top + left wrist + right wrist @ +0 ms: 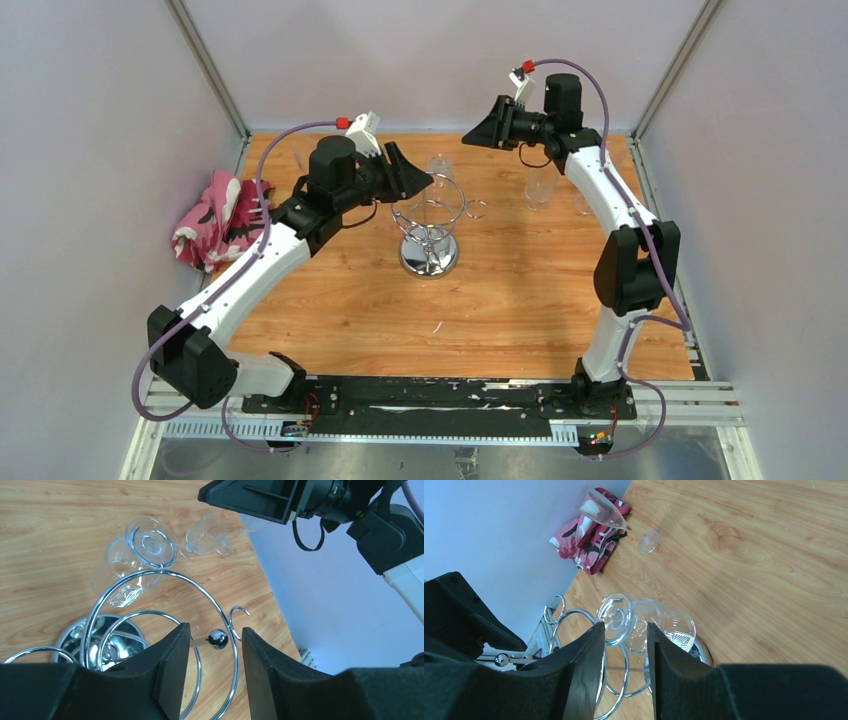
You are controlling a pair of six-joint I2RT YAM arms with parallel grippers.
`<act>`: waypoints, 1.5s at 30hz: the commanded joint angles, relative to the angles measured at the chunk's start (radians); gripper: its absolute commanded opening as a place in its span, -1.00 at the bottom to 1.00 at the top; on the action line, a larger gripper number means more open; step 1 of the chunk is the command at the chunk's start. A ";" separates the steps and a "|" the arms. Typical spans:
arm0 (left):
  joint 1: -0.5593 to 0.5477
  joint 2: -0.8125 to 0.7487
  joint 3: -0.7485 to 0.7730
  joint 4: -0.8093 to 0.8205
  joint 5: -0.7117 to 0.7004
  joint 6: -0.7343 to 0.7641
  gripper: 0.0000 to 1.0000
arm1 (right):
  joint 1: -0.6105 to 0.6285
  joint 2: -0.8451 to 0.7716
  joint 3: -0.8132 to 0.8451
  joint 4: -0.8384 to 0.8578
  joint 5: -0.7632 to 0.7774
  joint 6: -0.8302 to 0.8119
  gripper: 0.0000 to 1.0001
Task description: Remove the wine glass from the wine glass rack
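Observation:
The chrome wine glass rack (pixel 429 236) stands mid-table on its mirrored dome base (pixel 429 258). A clear wine glass (pixel 131 575) hangs upside down from one of its outer loops, foot (pixel 150 543) uppermost. My left gripper (pixel 215 631) is open above the rack, and the ball on top of the post (pixel 218 639) lies between its fingers without touching them. My right gripper (pixel 625 627) is open at the back (pixel 472 136). The hanging wine glass (pixel 664 624) and its foot (pixel 616 611) show just beyond its fingertips, and nothing is gripped.
A pink patterned cloth (pixel 213 221) lies at the left wall. Another glass (pixel 603 509) stands beside it. More clear glasses (pixel 540 187) stand at the back right. Grey walls enclose the table on three sides.

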 commanded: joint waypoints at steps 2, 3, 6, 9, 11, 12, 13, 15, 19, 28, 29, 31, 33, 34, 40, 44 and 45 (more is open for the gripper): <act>-0.006 0.004 -0.049 0.094 0.053 -0.029 -0.05 | -0.012 -0.015 -0.057 0.094 -0.018 0.042 -0.18; -0.008 0.004 -0.061 0.105 0.055 -0.030 -0.06 | -0.012 -0.016 -0.066 0.111 -0.023 0.053 -0.18; -0.015 0.002 -0.089 0.130 0.024 -0.019 -0.11 | -0.012 -0.019 -0.094 0.172 -0.039 0.082 -0.19; -0.025 0.005 -0.096 0.131 -0.017 0.009 -0.19 | -0.012 -0.028 -0.117 0.206 -0.045 0.094 -0.19; -0.030 0.008 -0.097 0.165 -0.040 0.029 -0.25 | -0.011 -0.033 -0.132 0.223 -0.049 0.100 -0.20; -0.034 0.008 -0.098 0.173 -0.053 0.040 -0.29 | -0.012 -0.036 -0.141 0.235 -0.052 0.103 -0.20; -0.036 0.009 -0.097 0.176 -0.065 0.052 -0.36 | -0.011 -0.038 -0.149 0.256 -0.060 0.109 -0.21; -0.039 0.013 -0.093 0.187 -0.076 0.073 -0.48 | -0.011 -0.035 -0.157 0.272 -0.076 0.120 -0.22; -0.039 0.021 -0.092 0.189 -0.071 0.090 -0.74 | -0.012 0.005 -0.144 0.332 -0.165 0.194 -0.22; -0.041 0.009 -0.106 0.215 0.020 0.057 -0.93 | -0.011 0.098 -0.072 0.296 -0.195 0.201 -0.19; -0.041 0.007 -0.107 0.215 0.031 0.055 -0.93 | -0.010 0.107 -0.065 0.289 -0.197 0.195 -0.19; -0.041 -0.005 -0.114 0.214 0.043 0.058 -0.94 | -0.010 0.119 -0.057 0.267 -0.201 0.182 -0.18; -0.040 -0.025 -0.127 0.214 0.046 0.059 -0.96 | -0.007 0.125 -0.060 0.268 -0.205 0.179 -0.17; -0.041 -0.034 -0.135 0.214 0.044 0.060 -0.96 | -0.005 0.128 -0.059 0.274 -0.211 0.183 -0.17; -0.041 -0.061 -0.173 0.214 0.045 0.057 -0.97 | 0.008 0.156 -0.027 0.304 -0.231 0.220 -0.16; -0.041 -0.055 -0.179 0.215 0.044 0.056 -0.98 | 0.023 0.175 0.009 0.326 -0.244 0.252 -0.16; -0.041 -0.053 -0.178 0.214 0.046 0.057 -0.98 | 0.028 0.178 0.021 0.322 -0.250 0.255 -0.16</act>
